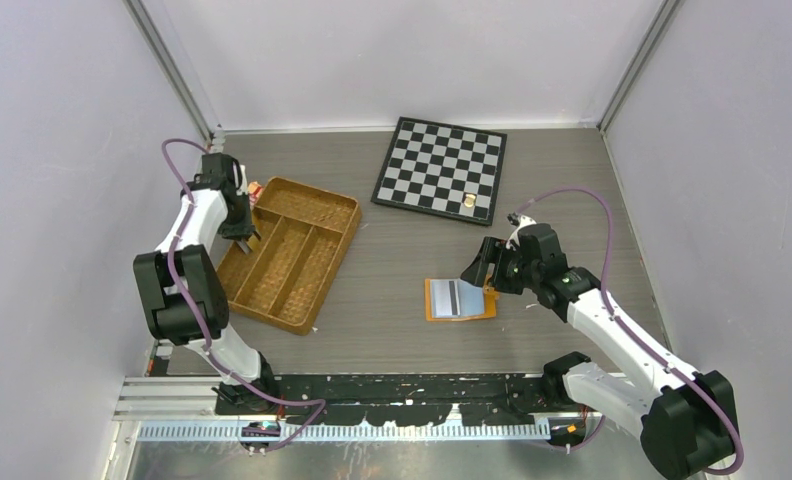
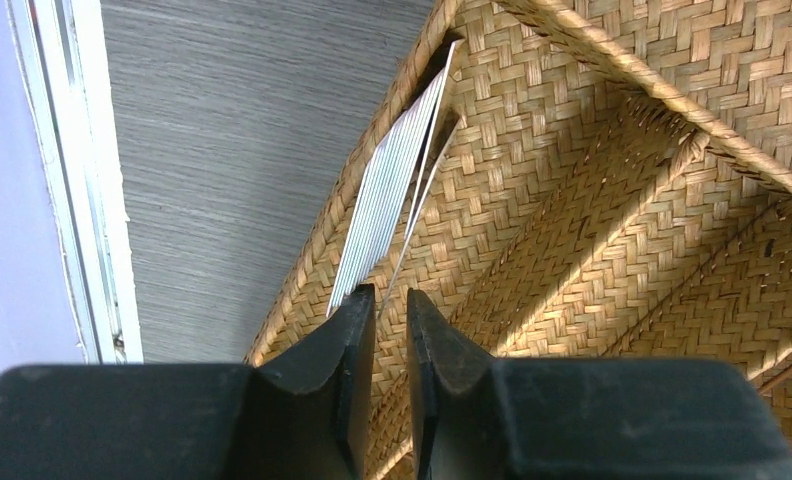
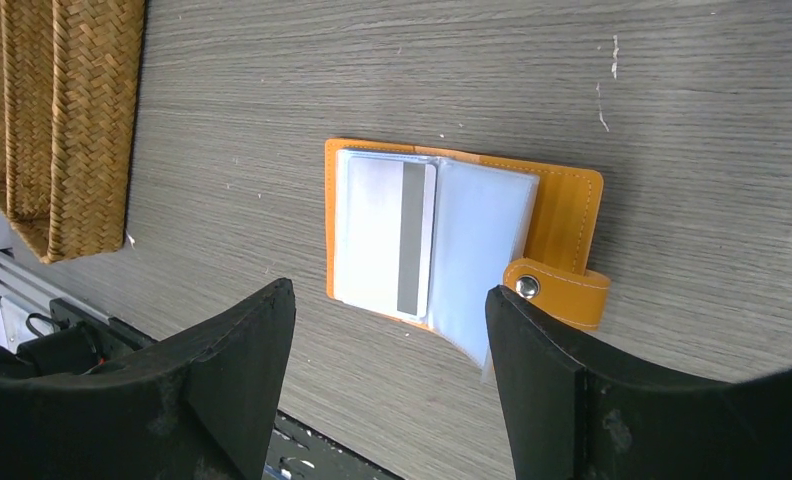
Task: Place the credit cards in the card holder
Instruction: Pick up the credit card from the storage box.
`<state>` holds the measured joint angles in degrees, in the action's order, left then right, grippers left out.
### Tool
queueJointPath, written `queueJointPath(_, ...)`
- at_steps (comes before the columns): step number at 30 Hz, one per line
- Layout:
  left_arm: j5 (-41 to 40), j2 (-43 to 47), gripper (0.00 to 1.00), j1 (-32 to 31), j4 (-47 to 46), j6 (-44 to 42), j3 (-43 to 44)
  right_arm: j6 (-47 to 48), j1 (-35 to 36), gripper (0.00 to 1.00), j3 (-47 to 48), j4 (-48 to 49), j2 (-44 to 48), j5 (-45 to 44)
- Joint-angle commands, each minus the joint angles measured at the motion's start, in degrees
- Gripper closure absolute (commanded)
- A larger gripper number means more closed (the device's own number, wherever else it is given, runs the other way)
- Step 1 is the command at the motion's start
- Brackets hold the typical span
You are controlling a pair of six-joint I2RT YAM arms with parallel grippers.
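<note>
Far left, close to the side wall, a brown woven divided tray (image 1: 292,255) lay on the grey wood-grain table (image 1: 392,270). The left gripper (image 2: 390,300) hung over its leftmost compartment with its jaws nearly closed. A stack of pale plastic cards (image 2: 387,195) ran edge-on from the fingertips toward the tray's corner; whether it was gripped could not be told. Bare table separated the tray from a black-and-white chessboard (image 1: 440,168) at the far edge. Right of centre lay the orange folding card holder (image 3: 564,210), opened flat, with a silver-grey dark-striped card (image 3: 384,235) in its clear sleeve. The right gripper (image 3: 390,295) hovered above it, spread wide and holding nothing.
</note>
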<state>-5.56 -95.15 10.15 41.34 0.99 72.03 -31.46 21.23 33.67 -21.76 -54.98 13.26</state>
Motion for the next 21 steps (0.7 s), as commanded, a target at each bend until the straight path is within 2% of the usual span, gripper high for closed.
queueJointPath(1,-0.9,-0.1,0.82,0.4,-1.4,-0.7,2.3,-0.6,-0.3,0.26,-0.9,2.5,0.8,0.8)
queueJointPath(5,-1.1,-0.3,0.92,0.3,-0.9,-0.7,2.6,-0.7,-0.4,0.25,-1.0,2.5,0.7,0.9)
queueJointPath(8,-1.2,1.0,0.97,0.3,-0.3,-0.5,2.4,-0.7,-0.4,0.26,-0.9,2.4,1.0,1.1)
queueJointPath(21,-1.0,14.6,1.00,0.1,4.8,1.6,-4.3,0.5,-0.4,0.26,2.1,-0.6,2.5,1.1)
